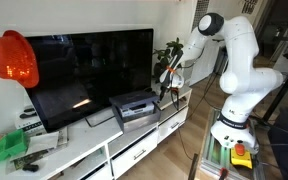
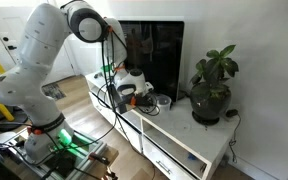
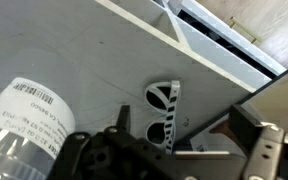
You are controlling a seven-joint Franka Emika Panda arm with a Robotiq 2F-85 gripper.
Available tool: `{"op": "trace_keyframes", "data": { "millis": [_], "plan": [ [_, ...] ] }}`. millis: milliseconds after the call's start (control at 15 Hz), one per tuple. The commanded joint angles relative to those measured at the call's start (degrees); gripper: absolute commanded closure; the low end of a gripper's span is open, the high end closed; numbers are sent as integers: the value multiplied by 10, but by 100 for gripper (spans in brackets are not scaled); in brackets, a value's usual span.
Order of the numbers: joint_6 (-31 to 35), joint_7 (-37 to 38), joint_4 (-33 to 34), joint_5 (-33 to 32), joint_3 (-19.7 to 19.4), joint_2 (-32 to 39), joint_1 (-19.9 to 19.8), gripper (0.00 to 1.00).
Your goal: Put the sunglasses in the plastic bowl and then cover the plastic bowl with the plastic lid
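Currently: gripper open, low over white sunglasses, fingers either side; sunglasses flat near cabinet edge.

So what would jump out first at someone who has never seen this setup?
Probably the big white robot arm, bending over the end of a low white cabinet. Next, the wide black TV on that cabinet, with a bright orange-red object by one upper corner, and a leafy plant in a dark pot. In the wrist view, white sunglasses lie on the cabinet top.
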Motion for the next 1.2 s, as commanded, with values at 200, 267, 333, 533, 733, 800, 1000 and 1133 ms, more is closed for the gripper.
{"op": "trace_keyframes", "data": {
  "millis": [200, 267, 333, 533, 733, 800, 1000, 1133],
  "plan": [
    [37, 88, 11, -176, 19, 60, -68, 15],
    [37, 99, 11, -195, 20, 62, -73, 30],
    [37, 108, 11, -212, 24, 64, -80, 31],
    [35, 131, 18, -250, 24, 69, -81, 12],
    [33, 146, 33, -277, 24, 83, -76, 2],
    [33, 150, 42, -282, 19, 88, -68, 0],
    [30, 158, 66, -293, 17, 103, -65, 7],
    [25, 160, 79, -299, 23, 114, -70, 33]
  ]
}}
